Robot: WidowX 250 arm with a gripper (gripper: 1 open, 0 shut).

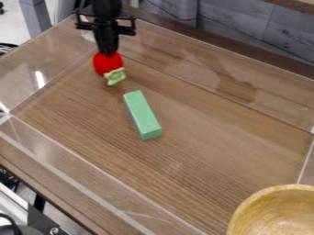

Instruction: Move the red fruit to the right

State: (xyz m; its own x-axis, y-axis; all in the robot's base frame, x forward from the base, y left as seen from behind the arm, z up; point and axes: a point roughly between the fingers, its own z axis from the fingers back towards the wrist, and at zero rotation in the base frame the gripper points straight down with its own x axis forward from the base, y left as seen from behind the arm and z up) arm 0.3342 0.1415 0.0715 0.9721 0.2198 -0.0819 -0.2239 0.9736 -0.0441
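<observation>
Across most of the view lies a wooden bench (221, 138), fenced along its edges by low clear plastic walls (28, 81). At the bench's near right corner, part of a round wooden bowl (276, 213) shows, cut off by the frame. Left of the bench's middle, a long green block (142, 115) lies flat, its length running from the far edge toward the near edge with a slight slant. Near the far left corner, a black gripper (109, 51) points straight down, its fingers drawn together and pinched on the top of the red fruit (106, 63). The fruit hangs directly under the fingertips, just beyond the far end of the green block and apart from it, with its pale leafy cap (116, 77) turned toward the block. Whether the fruit touches the wood cannot be told.
</observation>
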